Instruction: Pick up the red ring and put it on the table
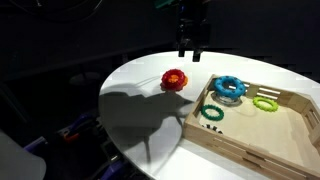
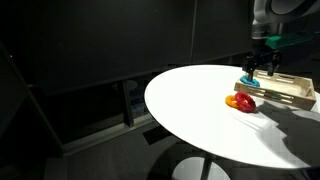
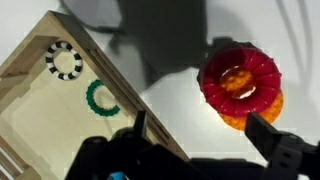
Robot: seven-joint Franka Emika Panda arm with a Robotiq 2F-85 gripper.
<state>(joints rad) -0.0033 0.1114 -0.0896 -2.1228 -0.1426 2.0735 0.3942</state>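
The red ring (image 1: 175, 80) lies on the white round table (image 1: 140, 100), stacked over a smaller orange ring (image 3: 250, 112). It also shows in an exterior view (image 2: 243, 101) and in the wrist view (image 3: 240, 78). My gripper (image 1: 188, 45) hangs above the table, a little beyond the ring, and is open and empty. In the wrist view its fingers (image 3: 200, 130) stand apart, one over the tray's edge and one over the table, with the red ring near one fingertip. In an exterior view the gripper (image 2: 260, 68) is above the tray's near end.
A light wooden tray (image 1: 250, 135) with raised edges sits next to the ring. It holds a blue ring (image 1: 228, 87), a yellow-green ring (image 1: 265, 102), a dark green ring (image 1: 212, 113) and a black-and-white ring (image 3: 64, 60). The table edge curves close by.
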